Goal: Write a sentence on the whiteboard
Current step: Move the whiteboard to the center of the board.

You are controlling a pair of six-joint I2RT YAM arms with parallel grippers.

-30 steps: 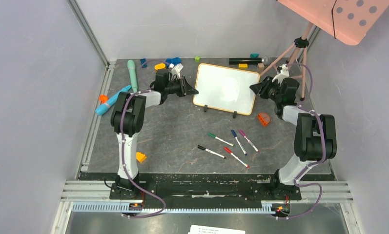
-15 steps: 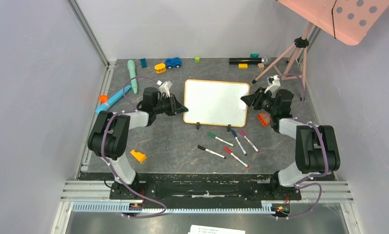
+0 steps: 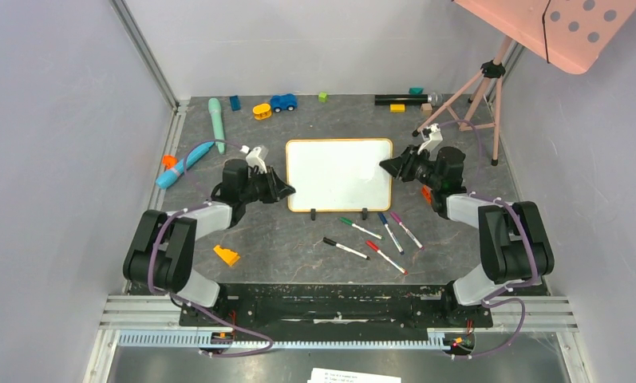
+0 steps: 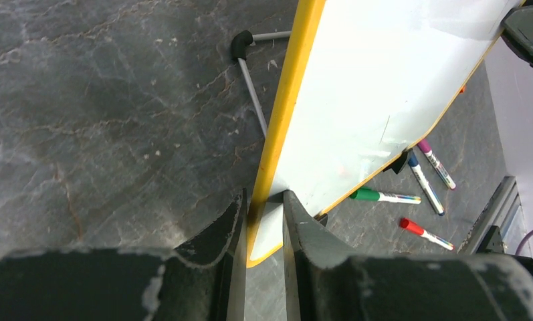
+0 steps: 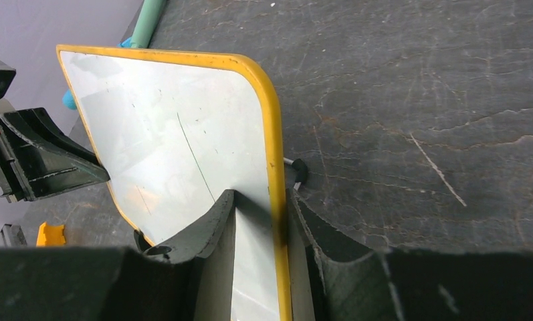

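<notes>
Top external: whiteboard (image 3: pixel 339 174) long axis left-right; left tool (image 3: pixel 288 191), right tool (image 3: pixel 385 166) clamp ends.

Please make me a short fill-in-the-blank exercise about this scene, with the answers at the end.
1. The right gripper holds the whiteboard by its right edge; the left gripper by its ____ edge.
2. The whiteboard bears ____ writing.
3. Near the board lie ____ markers.
4. The toy car is ____.
Answers: left; no; five; blue.

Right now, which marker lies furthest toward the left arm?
The black-capped marker; the green marker, red marker, blue marker and purple marker all lie further right.
</notes>
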